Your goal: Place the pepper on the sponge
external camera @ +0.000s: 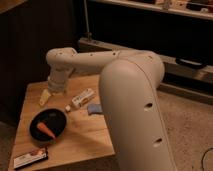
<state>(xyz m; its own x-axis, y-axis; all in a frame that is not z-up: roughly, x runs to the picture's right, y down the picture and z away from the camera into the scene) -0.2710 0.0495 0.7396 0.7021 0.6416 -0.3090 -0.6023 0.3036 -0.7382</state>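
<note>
**A:** Starting nearest us, where is the pepper (46, 130)?

**B:** It lies in the black bowl (33, 131), near the front left of the table (80, 142), with only a flat packet (31, 157) in front of the bowl. It is not on the sponge (94, 108). The sponge sits to the right of the bowl and a little behind it, clear of the rim, and the big white arm (132, 105) partly hides it.

**A:** Which way does the pepper point?

**B:** It lies slantwise across the bowl. One end points to the bowl's back left and the other to its front right. I can't tell which end is the thick one.

**A:** And the gripper (45, 97)?

**B:** It hangs behind the bowl, over the table's far left part. Its jaws are spread and I see nothing between them. From there the pepper lies forward, toward us, and well lower.

**A:** So what does the pickup depend on?

**B:** I'd say on coming forward over the bowl and turning the jaws across that slant, so that they close on the pepper's sides. The carry would then go right of the bowl to the sponge, keeping short of the white tube (81, 98) just behind the sponge.
</note>
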